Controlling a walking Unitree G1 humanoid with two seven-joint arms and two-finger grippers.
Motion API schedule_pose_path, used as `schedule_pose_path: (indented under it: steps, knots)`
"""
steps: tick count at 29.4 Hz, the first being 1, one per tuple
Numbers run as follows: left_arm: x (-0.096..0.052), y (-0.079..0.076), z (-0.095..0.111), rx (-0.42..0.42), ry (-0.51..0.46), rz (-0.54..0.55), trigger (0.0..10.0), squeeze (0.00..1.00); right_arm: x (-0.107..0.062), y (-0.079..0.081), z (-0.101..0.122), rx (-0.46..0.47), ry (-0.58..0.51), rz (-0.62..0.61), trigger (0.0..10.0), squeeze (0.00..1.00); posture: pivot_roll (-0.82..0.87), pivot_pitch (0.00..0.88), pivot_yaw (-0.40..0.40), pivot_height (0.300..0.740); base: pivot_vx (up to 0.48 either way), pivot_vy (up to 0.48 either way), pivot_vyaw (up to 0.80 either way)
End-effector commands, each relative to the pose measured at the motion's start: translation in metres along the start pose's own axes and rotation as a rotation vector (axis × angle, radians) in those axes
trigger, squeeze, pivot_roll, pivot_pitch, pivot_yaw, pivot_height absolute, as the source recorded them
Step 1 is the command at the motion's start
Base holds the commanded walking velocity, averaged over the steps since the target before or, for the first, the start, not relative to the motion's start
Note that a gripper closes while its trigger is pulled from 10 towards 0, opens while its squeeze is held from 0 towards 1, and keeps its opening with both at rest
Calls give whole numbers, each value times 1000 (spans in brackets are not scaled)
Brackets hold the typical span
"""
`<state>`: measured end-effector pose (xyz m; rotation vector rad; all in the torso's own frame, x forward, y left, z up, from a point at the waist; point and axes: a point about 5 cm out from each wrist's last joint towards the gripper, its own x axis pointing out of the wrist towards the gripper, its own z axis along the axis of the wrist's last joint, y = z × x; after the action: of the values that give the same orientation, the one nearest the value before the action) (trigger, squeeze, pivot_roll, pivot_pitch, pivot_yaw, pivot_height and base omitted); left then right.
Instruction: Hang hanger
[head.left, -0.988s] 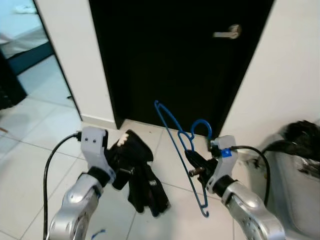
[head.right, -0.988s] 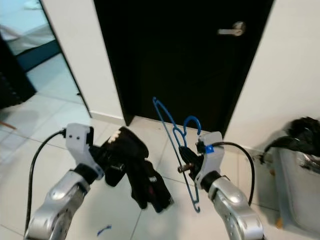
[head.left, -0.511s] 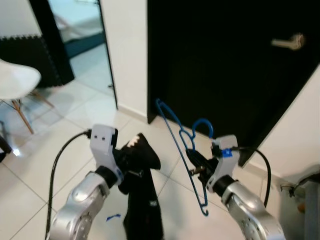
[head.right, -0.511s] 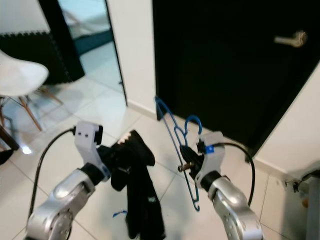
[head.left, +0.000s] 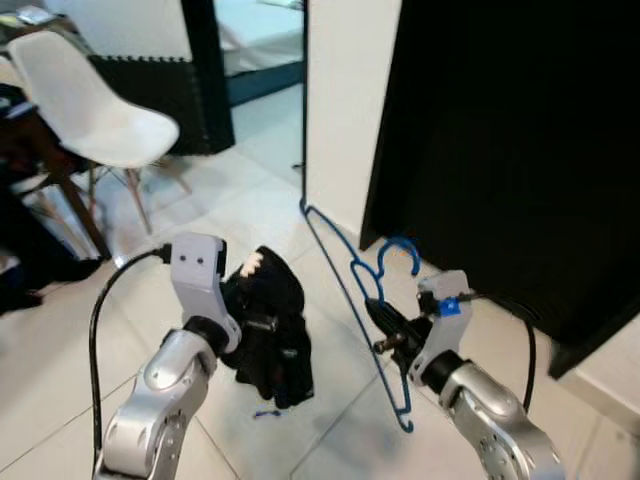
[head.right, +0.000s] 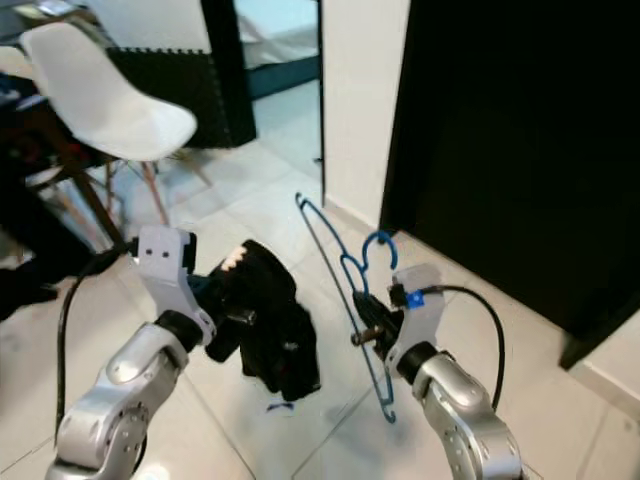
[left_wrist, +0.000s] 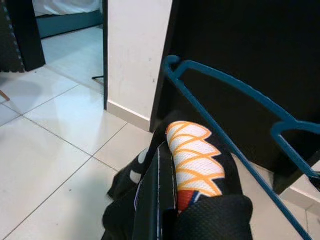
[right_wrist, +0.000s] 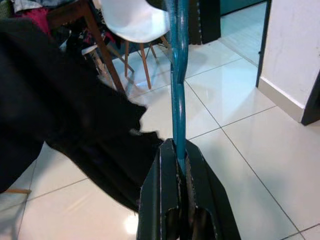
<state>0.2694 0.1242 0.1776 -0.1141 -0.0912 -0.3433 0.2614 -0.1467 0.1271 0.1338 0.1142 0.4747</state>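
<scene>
Our right hand (head.left: 385, 330) is clamped on the blue hanger (head.left: 352, 290); our left hand (head.left: 255, 325) is clamped on a black garment (head.left: 270, 335) beside it.

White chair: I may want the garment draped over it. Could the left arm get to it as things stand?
Probably not yet. The chair stands well beyond the left end effector, which is shut on the garment, with open floor between; the robot would likely have to step closer.
</scene>
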Motion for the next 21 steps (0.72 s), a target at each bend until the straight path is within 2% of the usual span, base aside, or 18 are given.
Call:
schedule_pose_path:
  steps: [1,14,15,21]
  knots:
    - [-2,4,1,21,-5,8,10000,0,1,2,-1,11,-7,17,10000,0,19,41,-35,740,0,0,725]
    - [3,6,6,3,-29,31,10000,0,1,6,-1,0,-7,48,10000,0,19,37,-38,740,0,0,724]
    - [4,11,8,-10,-43,64,10000,0,2,10,-1,-42,3,88,10000,0,20,41,-40,740,281,0,0]
    - [5,17,10,-23,-52,101,10000,0,1,12,0,-69,12,98,10000,0,14,47,-39,740,312,0,0]
